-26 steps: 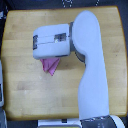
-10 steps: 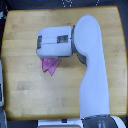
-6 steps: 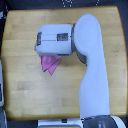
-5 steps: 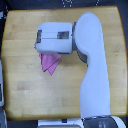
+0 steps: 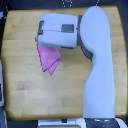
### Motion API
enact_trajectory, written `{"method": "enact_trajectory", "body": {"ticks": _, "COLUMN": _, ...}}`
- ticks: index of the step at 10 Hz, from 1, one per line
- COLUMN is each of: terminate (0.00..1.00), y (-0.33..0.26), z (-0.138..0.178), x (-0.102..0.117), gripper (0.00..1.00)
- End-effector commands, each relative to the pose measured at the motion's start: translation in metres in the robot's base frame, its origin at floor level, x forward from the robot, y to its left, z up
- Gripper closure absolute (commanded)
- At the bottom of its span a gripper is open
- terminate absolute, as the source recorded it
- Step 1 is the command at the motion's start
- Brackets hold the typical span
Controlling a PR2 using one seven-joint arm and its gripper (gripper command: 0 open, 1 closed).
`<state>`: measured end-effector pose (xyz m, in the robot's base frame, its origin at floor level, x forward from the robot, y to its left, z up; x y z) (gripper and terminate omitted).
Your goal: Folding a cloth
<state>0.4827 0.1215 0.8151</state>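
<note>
1. Wooden tabletop (image 5: 20,80) fills nearly the whole exterior view, pale and grainy, with rounded corners, seen from straight above.
2. On it lies the cloth (image 5: 49,59), a pink-magenta sheet. It sits toward the exterior view's left of the table's middle, flat on the wood as far as I can see, and comes to a point at its lower end.
3. A faint crease or layered edge runs through the cloth, so it looks doubled over in part; how many layers there are I cannot tell.
4. The cloth's upper edge vanishes under the gripper (image 5: 41,41), which covers that part fully.
5. The gripper's boxy white-and-grey housing hangs directly over the cloth's top, pointing toward the exterior view's left. Its fingers are hidden beneath the housing, so whether it is grasping the cloth or has let go I cannot tell.
6. Behind the gripper, the arm (image 5: 97,65) is a thick white limb. It rises from the table's near edge, well to the cloth's right in the exterior view, runs up past it, then bends across to meet the gripper.
</note>
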Motion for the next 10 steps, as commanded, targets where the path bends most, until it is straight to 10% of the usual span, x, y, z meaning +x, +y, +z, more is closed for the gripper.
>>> {"method": "enact_trajectory", "body": {"ticks": 1, "terminate": 0.0, "y": -0.047, "z": 0.051, "x": 0.026, "gripper": 0.0}}
{"method": "enact_trajectory", "body": {"ticks": 10, "terminate": 0.0, "y": -0.195, "z": 0.099, "x": 0.076, "gripper": 0.0}}
